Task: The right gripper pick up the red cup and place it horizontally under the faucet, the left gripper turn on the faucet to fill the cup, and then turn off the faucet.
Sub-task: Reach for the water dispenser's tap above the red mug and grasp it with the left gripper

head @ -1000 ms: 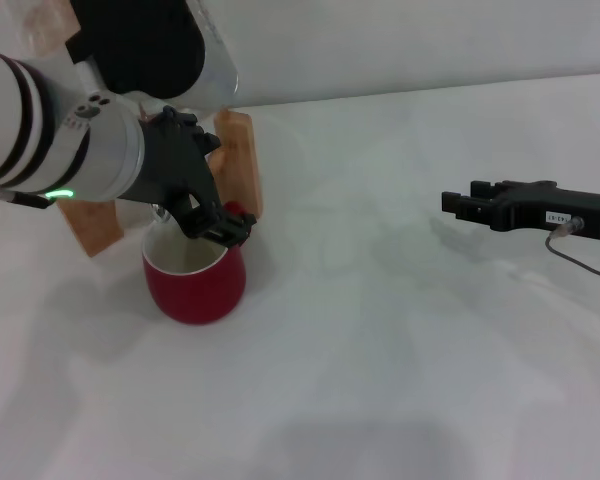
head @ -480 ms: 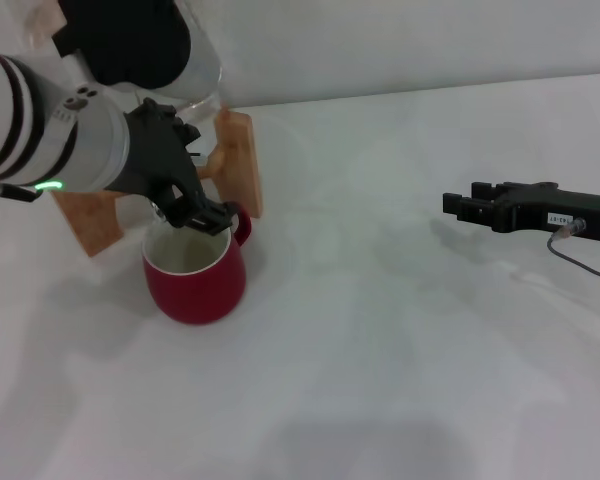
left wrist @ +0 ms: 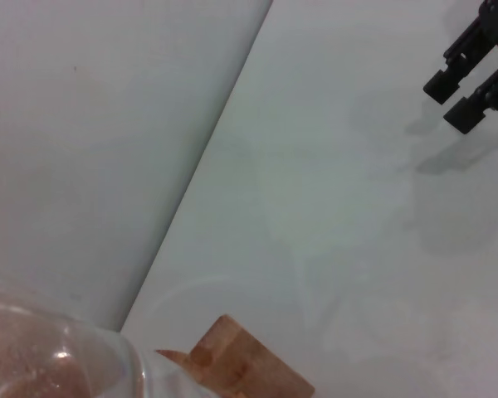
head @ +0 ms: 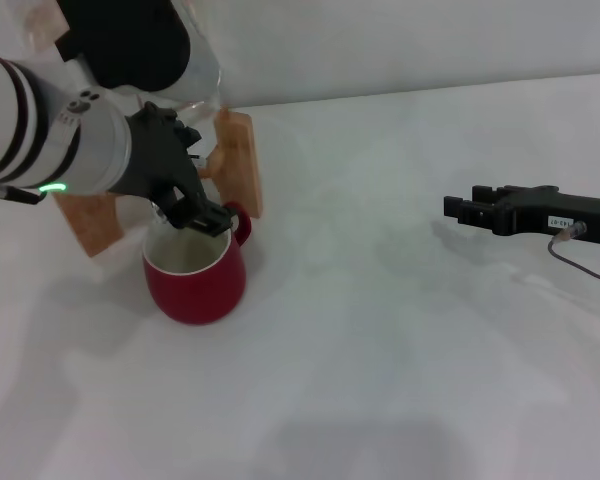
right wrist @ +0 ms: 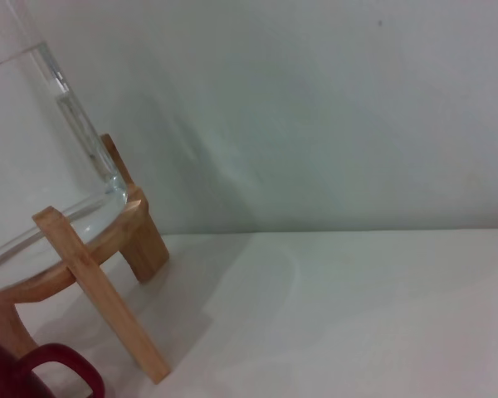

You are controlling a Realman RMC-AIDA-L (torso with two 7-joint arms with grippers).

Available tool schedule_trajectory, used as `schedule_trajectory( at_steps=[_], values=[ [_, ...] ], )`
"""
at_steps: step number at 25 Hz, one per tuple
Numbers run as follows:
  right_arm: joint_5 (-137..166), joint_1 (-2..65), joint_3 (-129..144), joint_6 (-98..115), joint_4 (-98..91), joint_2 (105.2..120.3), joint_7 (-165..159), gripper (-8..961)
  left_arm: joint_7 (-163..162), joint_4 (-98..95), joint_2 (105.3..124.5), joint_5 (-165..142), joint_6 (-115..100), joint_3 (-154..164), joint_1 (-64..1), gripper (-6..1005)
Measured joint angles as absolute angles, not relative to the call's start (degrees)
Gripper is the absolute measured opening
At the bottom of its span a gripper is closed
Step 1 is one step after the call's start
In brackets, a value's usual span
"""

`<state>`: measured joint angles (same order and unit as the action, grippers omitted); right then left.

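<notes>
Red cup [head: 194, 275]: squat, glossy, cream-white inside, upright on the white desk [head: 400, 330] at its left side, mouth up. Loop handle on the cup's far right, also showing at the corner of the right wrist view [right wrist: 41, 373]. Whether liquid stands inside cannot be told.

Left claw [head: 202, 218]: black, two-fingered, hanging just over the cup's far rim beside the handle. The fingertips are wide apart at the spot where the tap would sit; whether anything is between them cannot be told, since the claw's own body hides that spot.

Faucet: not made out; covered by the left claw and its dark housing.

Left arm [head: 40, 130]: white with black bands, a green light on its lower edge, reaching in from the desk's left edge above the stand.

Glass jar [right wrist: 33, 141]: clear, resting on the wooden stand, behind and above the cup. Its curved wall also fills a corner of the left wrist view [left wrist: 50, 356].

Wooden stand [head: 238, 160]: light wood, ring on splayed legs; one leg stands just behind the cup's handle, another to the cup's left. In the right wrist view a leg [right wrist: 108, 298] comes down near the handle.

Right claw [head: 475, 209]: black, two-fingered, held low over the desk at the far right, well apart from the cup, pointing toward it. Fingers slightly spread, holding nothing. Also seen far off in the left wrist view [left wrist: 473, 79].
</notes>
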<state>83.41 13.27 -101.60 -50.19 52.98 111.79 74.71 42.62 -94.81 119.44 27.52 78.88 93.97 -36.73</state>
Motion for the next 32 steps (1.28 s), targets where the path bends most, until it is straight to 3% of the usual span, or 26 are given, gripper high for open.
schedule_trajectory(
  at_steps=[32],
  values=[
    [83.4, 13.1, -101.6, -50.4, 52.8, 111.73, 74.5, 549, 42.3, -94.9, 119.44, 27.9, 78.5, 96.9, -36.6, 886]
  ],
)
